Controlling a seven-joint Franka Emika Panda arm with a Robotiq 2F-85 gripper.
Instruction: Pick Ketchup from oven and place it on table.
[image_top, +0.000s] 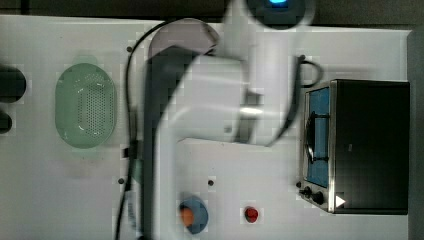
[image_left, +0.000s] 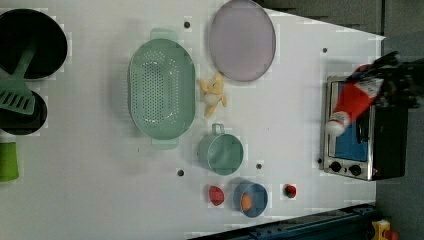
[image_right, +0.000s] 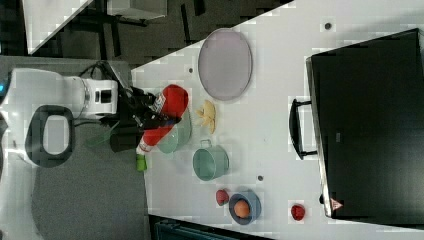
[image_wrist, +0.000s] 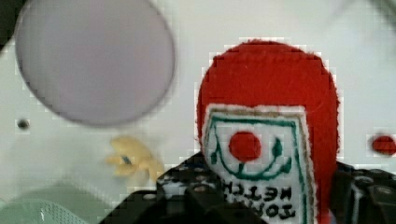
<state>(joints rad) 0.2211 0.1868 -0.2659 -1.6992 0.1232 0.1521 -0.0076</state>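
The ketchup (image_left: 353, 103) hung in the air, clamped in the gripper (image_left: 389, 82), cap tilted down in front of the oven (image_left: 363, 132) in the left view. Below lay the table (image_left: 100, 200), with a grey plate (image_wrist: 93, 60) and a yellow toy (image_wrist: 133, 158) under the wrist.

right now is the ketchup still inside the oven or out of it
Out. The ketchup is held in the claw in front of the oven, tilted with its white cap down, not yet on the table.
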